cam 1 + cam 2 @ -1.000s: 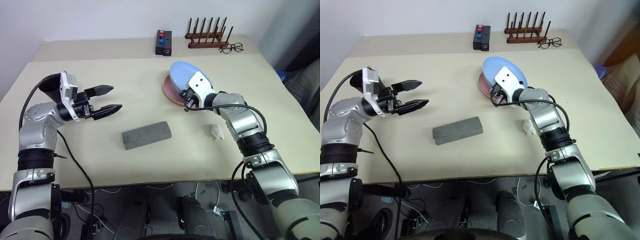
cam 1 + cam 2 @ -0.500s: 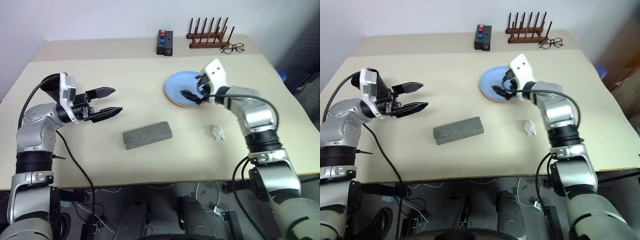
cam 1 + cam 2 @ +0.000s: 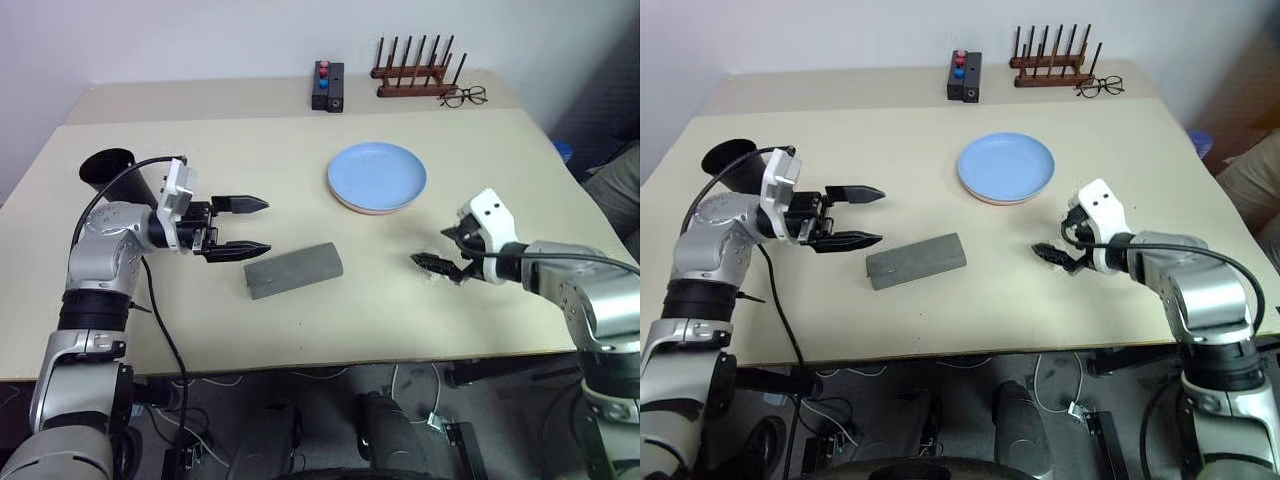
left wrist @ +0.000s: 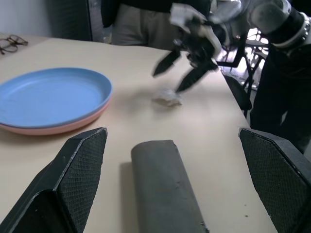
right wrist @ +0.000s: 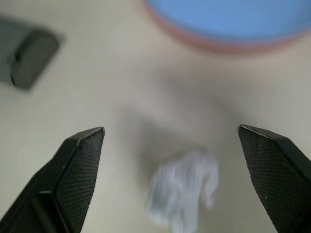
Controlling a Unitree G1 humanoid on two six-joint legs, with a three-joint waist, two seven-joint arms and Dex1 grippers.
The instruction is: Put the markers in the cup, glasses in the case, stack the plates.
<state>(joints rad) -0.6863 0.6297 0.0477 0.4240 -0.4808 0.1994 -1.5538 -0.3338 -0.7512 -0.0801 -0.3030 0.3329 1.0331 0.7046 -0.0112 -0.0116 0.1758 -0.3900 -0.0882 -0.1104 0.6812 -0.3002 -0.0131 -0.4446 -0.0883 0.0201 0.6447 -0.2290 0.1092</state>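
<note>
The table [image 3: 300, 330] carries everything, and most of its middle and near edge lie bare, giving both arms free room. The blue plate [image 3: 377, 175] sits stacked on the pink plate [image 4: 58, 127] right of centre toward the far edge, so stacking looks done. The case [image 3: 293, 270] lies shut near the middle, lengthwise toward the left gripper [image 3: 245, 227], which hovers just beside its end with fingers spread and empty. The cup [image 3: 106, 167] stands by the left edge, behind that arm. The right gripper [image 3: 440, 250], fingers wide and empty, hangs near the right edge over a small crumpled white scrap [image 5: 184, 191]. A rack [image 3: 415, 72], thin eyeglasses [image 3: 463, 96] and a small black box [image 3: 328, 85] line the far edge.

Picking up the scrap seems next; for the case step, the lid must be opened, which probably calls for one gripper to steady the shell. I cannot spot the sunglasses or markers.
</note>
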